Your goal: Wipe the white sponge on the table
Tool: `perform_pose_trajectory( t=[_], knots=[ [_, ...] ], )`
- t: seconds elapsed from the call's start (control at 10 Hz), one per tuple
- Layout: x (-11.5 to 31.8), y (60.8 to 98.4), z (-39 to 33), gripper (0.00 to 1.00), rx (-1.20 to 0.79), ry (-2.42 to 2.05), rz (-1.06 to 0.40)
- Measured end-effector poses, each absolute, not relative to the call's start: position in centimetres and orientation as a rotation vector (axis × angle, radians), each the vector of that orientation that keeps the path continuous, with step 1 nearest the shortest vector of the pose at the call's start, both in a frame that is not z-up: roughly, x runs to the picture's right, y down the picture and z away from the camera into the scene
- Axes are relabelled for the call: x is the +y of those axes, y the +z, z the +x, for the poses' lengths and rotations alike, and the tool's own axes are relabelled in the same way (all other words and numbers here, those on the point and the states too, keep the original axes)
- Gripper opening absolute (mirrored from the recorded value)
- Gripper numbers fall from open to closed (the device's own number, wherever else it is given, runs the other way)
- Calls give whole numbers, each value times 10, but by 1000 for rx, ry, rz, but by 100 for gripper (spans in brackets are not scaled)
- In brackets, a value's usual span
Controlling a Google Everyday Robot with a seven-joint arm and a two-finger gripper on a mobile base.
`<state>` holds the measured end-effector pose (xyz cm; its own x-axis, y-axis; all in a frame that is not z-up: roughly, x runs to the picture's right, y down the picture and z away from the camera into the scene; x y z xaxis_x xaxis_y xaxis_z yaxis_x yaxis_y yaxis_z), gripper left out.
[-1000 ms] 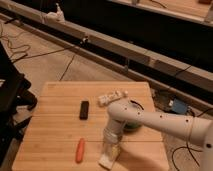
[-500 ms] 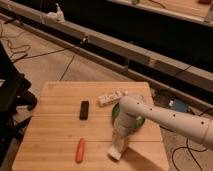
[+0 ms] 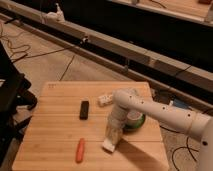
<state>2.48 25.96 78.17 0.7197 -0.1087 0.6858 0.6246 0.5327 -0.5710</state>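
The table (image 3: pixel 55 125) is a pale butcher-block top filling the lower half of the camera view. The white sponge (image 3: pixel 109 145) lies flat near its front edge, right of centre. My gripper (image 3: pixel 113 132) points down at a slant onto the sponge's top from the white arm (image 3: pixel 165 115), which reaches in from the right. The gripper covers the sponge's upper end, and only the lower part shows.
An orange carrot (image 3: pixel 80 150) lies left of the sponge. A black block (image 3: pixel 84 109) sits mid-table, and a lumpy white object (image 3: pixel 105 99) lies behind it. A green bowl (image 3: pixel 135 121) stands right behind the gripper. Cables run across the floor on the left.
The gripper and sponge slid a little right, then back left and slightly farther from the front edge. The arm's elbow swung with them. The carrot and black block stayed put.
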Motion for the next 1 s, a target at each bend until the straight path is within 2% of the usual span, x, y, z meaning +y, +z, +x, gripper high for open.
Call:
perform_pose_trajectory(
  t=[0.4, 1.0],
  knots=[
    [266, 784, -16, 0, -714, -572, -924],
    [314, 746, -11, 0, -694, -516, -1000]
  ],
)
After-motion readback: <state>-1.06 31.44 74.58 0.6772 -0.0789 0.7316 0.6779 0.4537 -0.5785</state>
